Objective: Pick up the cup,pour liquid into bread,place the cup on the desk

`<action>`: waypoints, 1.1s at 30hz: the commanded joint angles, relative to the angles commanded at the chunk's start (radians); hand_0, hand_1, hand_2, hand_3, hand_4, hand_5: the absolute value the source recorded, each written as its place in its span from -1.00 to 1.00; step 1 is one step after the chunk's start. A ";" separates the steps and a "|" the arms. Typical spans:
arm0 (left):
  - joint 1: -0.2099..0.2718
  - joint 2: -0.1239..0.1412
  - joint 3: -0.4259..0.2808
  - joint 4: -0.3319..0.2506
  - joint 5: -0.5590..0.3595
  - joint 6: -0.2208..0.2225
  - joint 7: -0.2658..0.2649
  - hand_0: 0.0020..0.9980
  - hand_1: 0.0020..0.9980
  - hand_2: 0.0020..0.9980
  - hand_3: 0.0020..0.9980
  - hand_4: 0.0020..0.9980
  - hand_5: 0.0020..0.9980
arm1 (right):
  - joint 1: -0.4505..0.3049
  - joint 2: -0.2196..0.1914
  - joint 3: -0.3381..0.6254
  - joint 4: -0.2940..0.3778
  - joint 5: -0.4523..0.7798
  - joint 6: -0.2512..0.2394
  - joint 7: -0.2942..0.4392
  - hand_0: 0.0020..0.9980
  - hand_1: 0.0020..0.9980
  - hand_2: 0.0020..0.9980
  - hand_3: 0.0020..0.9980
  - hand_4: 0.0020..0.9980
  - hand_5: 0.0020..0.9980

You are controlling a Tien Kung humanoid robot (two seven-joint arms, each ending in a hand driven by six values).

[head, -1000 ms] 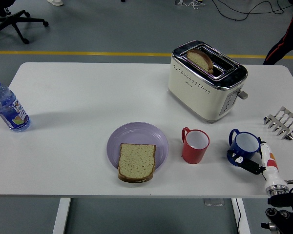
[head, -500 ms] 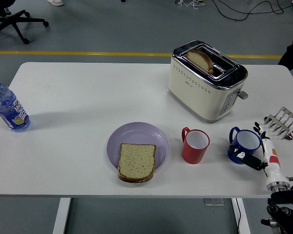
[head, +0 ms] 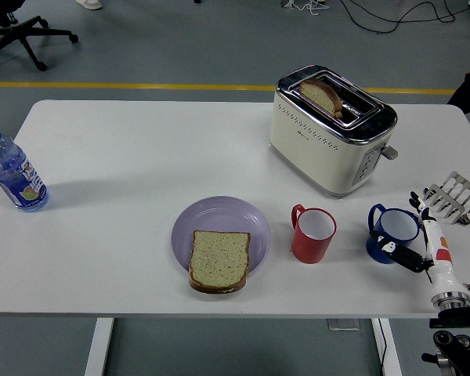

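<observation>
The right hand [head: 423,239] reaches in from the lower right corner and sits against the blue cup [head: 392,233], which stands upright on the white table [head: 141,157] near its right end. Compared with a second ago, the hand has drawn up and to the right, so that its white forearm section now lies closer to the table's right edge, and the cup has shifted very slightly to the right with it. A dark finger lies across the cup's near side and slim fingertips show just beyond its far right rim, beside the metal toast rack [head: 453,197]; the fingers look loosely spread around the cup, and I cannot tell whether they truly grip it. The cup's handle points left, toward the red cup [head: 313,233], which has not moved. Left of that, the slice of bread [head: 218,260] rests as before on the near part of the lilac plate [head: 219,219]. The cream toaster [head: 331,129] at the back holds another slice, and the water bottle [head: 12,170] stands at the far left edge, both unchanged.
</observation>
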 joint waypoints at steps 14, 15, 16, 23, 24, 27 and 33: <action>-0.001 -0.001 -0.003 0.000 0.004 0.000 0.000 0.36 0.49 0.53 0.32 -0.17 1.00 | -0.023 0.012 0.104 0.141 0.080 0.000 0.007 0.78 0.61 0.80 0.83 0.80 -0.60; -0.001 -0.001 -0.003 0.000 0.005 0.000 0.000 0.36 0.49 0.53 0.32 -0.17 1.00 | -0.022 0.012 0.107 0.142 0.083 0.002 0.007 0.78 0.61 0.80 0.83 0.80 -0.60; -0.001 -0.001 -0.003 0.000 0.005 0.000 0.000 0.36 0.50 0.53 0.32 -0.17 1.00 | -0.022 0.012 0.108 0.142 0.084 0.003 0.006 0.57 0.41 0.49 0.50 0.51 -0.57; 0.002 -0.001 -0.006 0.000 0.010 -0.001 0.001 0.36 0.50 0.53 0.32 -0.17 1.00 | -0.038 0.016 0.265 0.265 0.352 0.081 -0.015 0.45 0.31 0.38 0.30 0.44 -0.59; 0.003 -0.001 -0.006 0.000 0.009 -0.001 0.001 0.36 0.50 0.53 0.32 -0.17 1.00 | -0.040 0.017 0.288 0.280 0.391 0.096 -0.026 0.45 0.31 0.38 0.30 0.44 -0.59; 0.005 -0.001 -0.009 0.000 0.015 -0.002 0.003 0.36 0.50 0.53 0.32 -0.17 1.00 | -0.043 0.016 0.366 0.302 0.521 0.176 -0.111 0.45 0.31 0.38 0.30 0.44 -0.59; 0.010 -0.002 -0.015 0.000 0.024 -0.003 0.005 0.36 0.49 0.53 0.32 -0.17 1.00 | -0.059 0.025 0.470 0.277 0.772 0.360 -0.275 0.37 0.22 0.34 0.27 0.39 -0.63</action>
